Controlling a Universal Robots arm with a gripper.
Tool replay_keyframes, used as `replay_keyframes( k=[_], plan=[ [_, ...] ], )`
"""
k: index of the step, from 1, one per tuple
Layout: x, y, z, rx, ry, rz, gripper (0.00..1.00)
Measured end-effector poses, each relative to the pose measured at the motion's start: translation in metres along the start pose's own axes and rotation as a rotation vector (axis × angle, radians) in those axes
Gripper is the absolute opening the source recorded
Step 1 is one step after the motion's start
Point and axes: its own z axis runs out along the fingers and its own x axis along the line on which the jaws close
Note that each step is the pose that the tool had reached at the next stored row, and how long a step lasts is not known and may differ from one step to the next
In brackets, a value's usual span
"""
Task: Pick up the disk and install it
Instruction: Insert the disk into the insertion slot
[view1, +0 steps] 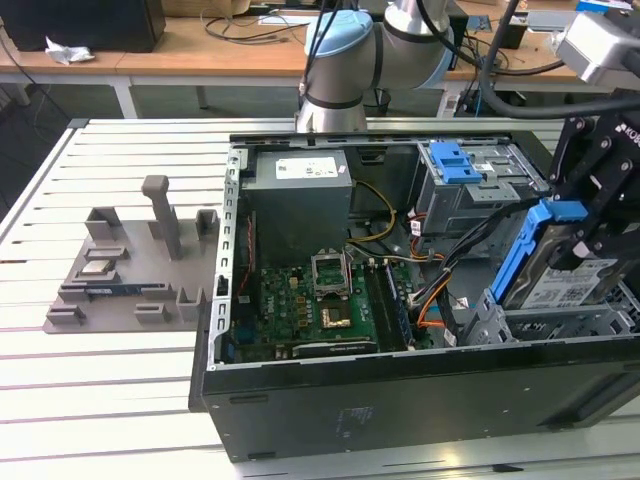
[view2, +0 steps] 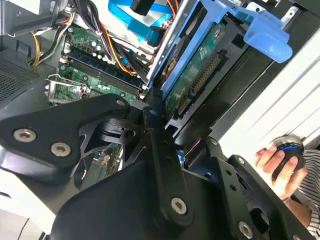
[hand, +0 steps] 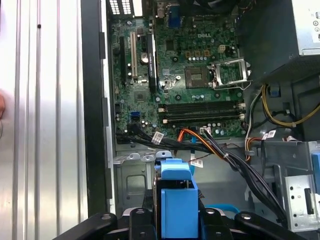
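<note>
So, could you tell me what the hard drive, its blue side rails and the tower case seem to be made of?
The flat silver hard drive looks like bare matte metal, with a green circuit board underneath. Its blue side rails look like smooth moulded plastic. The dark grey tower case appears painted sheet metal, judging by its folded edges.

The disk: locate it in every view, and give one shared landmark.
Exterior view: the disk tilts over the case, at the exterior view's right.
Second wrist view: its green circuit-board underside, edged by blue rail.
First wrist view: its blue rail end, in the tool.
Landmark: the CPU socket.
</note>
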Motion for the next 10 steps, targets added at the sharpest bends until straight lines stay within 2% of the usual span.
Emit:
replay_keyframes(
  k=[4,10],
  plan=[
    [0.0001,-0.0003,0.0028,-0.0002,0.0000,0.000,0.37],
    [0.0000,-0.0003,0.0029,-0.0002,-0.0001,0.000,0.38]
  ],
)
